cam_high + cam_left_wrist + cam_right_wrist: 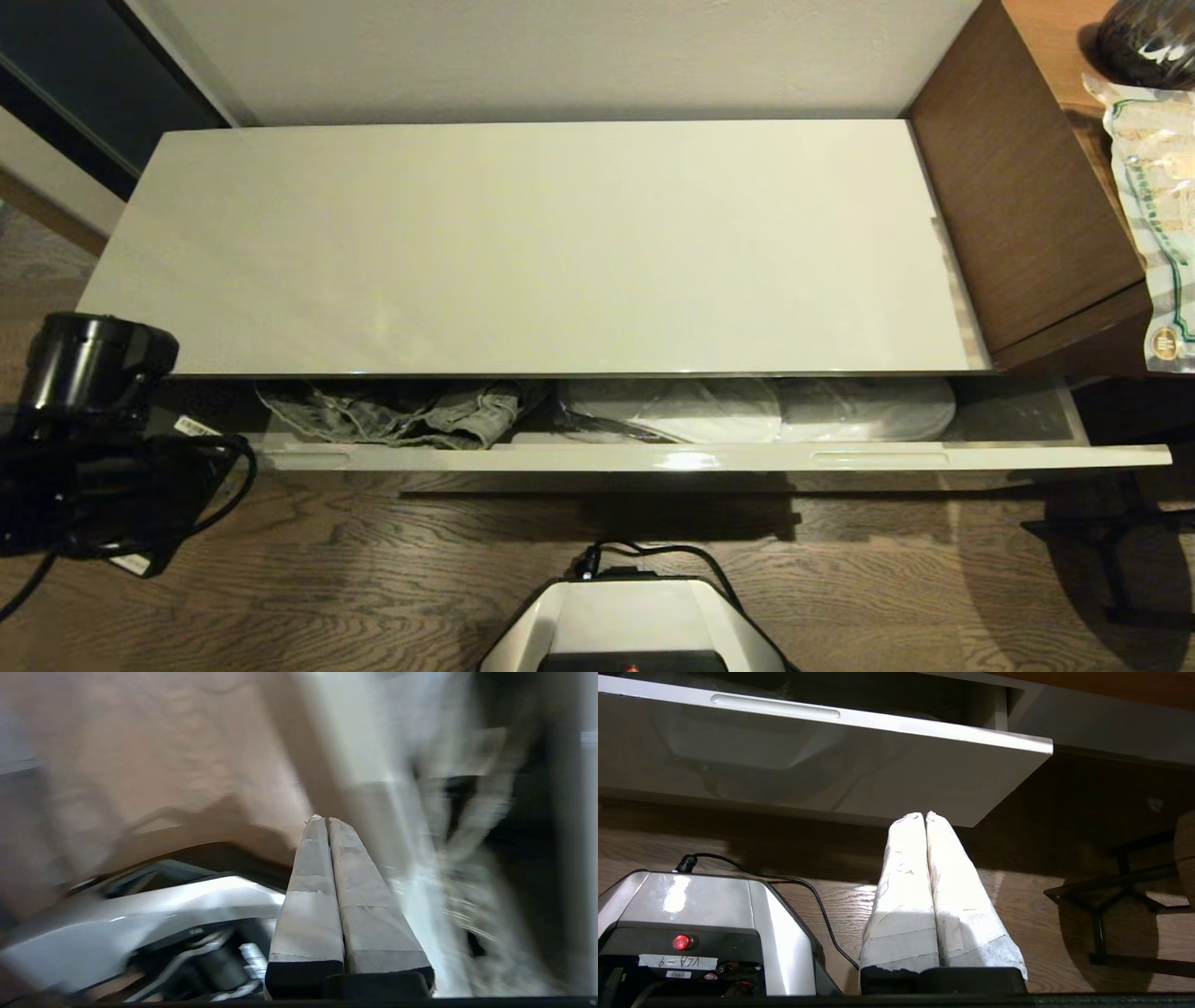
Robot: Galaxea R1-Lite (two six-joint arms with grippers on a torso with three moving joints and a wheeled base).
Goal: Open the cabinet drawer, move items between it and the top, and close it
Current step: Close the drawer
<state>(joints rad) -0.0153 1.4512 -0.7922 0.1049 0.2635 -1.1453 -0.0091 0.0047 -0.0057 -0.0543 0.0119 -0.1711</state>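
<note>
Slippers (756, 411) in drawer (709, 457), untouched.

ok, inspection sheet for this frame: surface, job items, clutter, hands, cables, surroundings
Surface: cabinet top bare, glossy.
Job's things: cabinet drawer part open; bagged slippers inside, middle to right.
Clutter: crumpled grey cloth in the drawer's left part.
Hands: left hand shut, empty, low by the drawer's left end; right hand shut, empty, below the drawer front.
Cables: black cable at the robot base; another loops off the left arm.
Surroundings: brown desk on the right holding a printed bag; wood floor.
</note>
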